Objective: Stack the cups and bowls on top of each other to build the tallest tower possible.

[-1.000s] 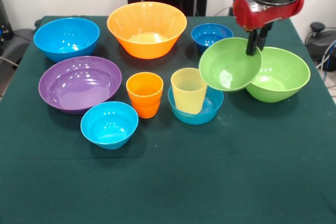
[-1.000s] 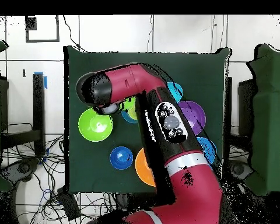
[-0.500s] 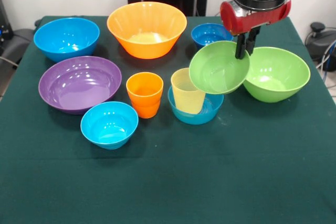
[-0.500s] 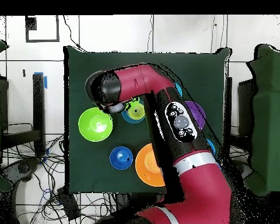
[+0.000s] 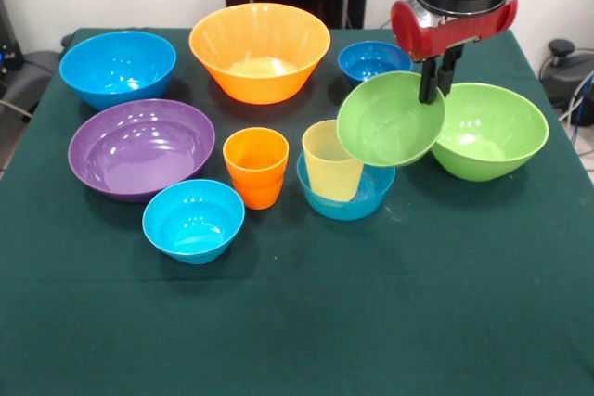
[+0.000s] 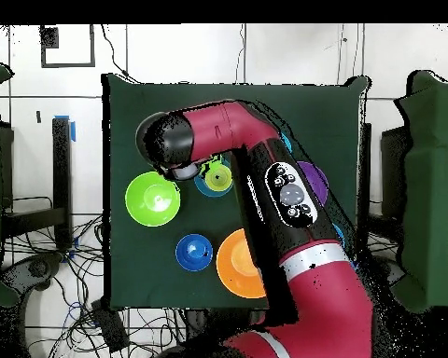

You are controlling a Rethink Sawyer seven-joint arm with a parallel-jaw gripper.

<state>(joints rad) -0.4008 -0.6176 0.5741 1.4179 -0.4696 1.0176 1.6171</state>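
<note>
In the front view my gripper is shut on the rim of the small lime green bowl and holds it tilted in the air. The bowl hangs between the large lime green bowl and the pale yellow cup, overlapping both. The yellow cup stands inside a small light blue bowl. The orange cup stands to its left. In the overhead view the arm hides the gripper and the held bowl.
On the green cloth stand a second small light blue bowl, the purple bowl, the large blue bowl, the large orange bowl and the small dark blue bowl. Cables lie on the floor beside the table.
In the front view my gripper carried the small green bowl left, from over the large green bowl towards the yellow cup. Over the last half second it hardly moved.
</note>
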